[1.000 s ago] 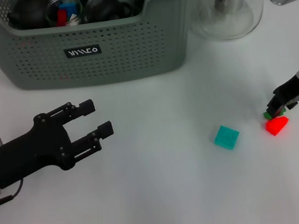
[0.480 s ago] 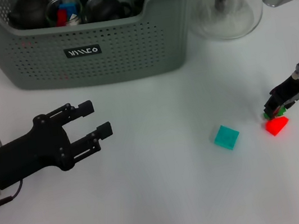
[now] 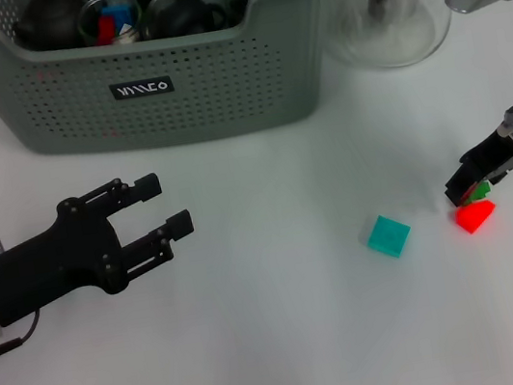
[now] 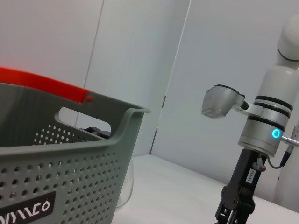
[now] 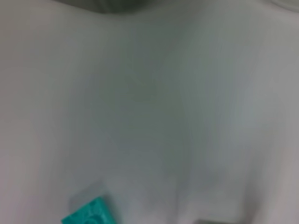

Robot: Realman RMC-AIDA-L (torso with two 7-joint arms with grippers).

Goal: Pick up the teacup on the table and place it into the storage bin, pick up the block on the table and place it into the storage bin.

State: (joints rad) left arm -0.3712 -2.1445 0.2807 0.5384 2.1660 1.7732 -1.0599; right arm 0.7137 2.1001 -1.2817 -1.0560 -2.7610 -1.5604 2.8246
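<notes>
My right gripper (image 3: pixel 466 190) hangs over the green block (image 3: pixel 475 215) near the desk's right edge — its grip is open — so next comes closing on it, then the bin (image 3: pixel 221 91) at the far edge.

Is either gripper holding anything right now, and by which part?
The left gripper is open and empty. The right gripper is open over a small green block beside the red block; it grips nothing.
</notes>
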